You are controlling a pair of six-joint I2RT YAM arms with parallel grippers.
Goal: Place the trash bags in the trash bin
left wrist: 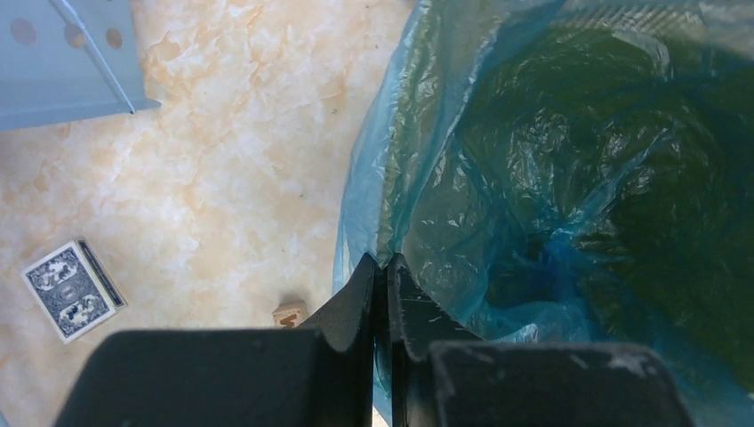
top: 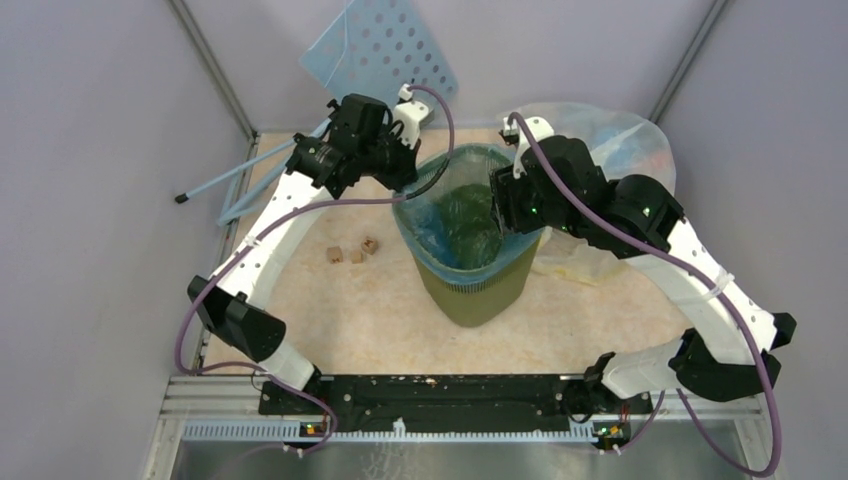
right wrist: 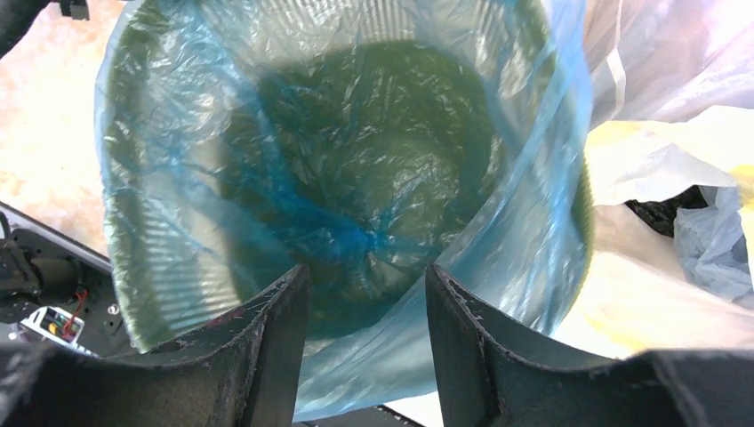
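— With the left hand (left wrist: 382,267), pinches the film of the light-blue trash bag (left wrist: 551,160) at the far-left rim of the olive-green trash bin (top: 480,295); fingers closed almost flat together.
— And with the right hand (right wrist: 366,276)?
— Holds nothing. Stands about half open at the right-side rim, with film showing between the fingers but ungripped.
— How far along?
— Most of the way, seemingly. Lines the bin already, reaching down to the base, mouth spread over the rim. Probably left to do: tucking the edge down evenly and letting go.
— Counts?
— One trash bag, one bin, both on the bench (top: 370,320). Two hands. Three small wooden blocks (top: 355,256) left of the bin, one pack of playing cards (left wrist: 71,289), one perforated light-blue panel (top: 385,45), one big clear bag (top: 620,135) of colourful stuff behind the right arm.
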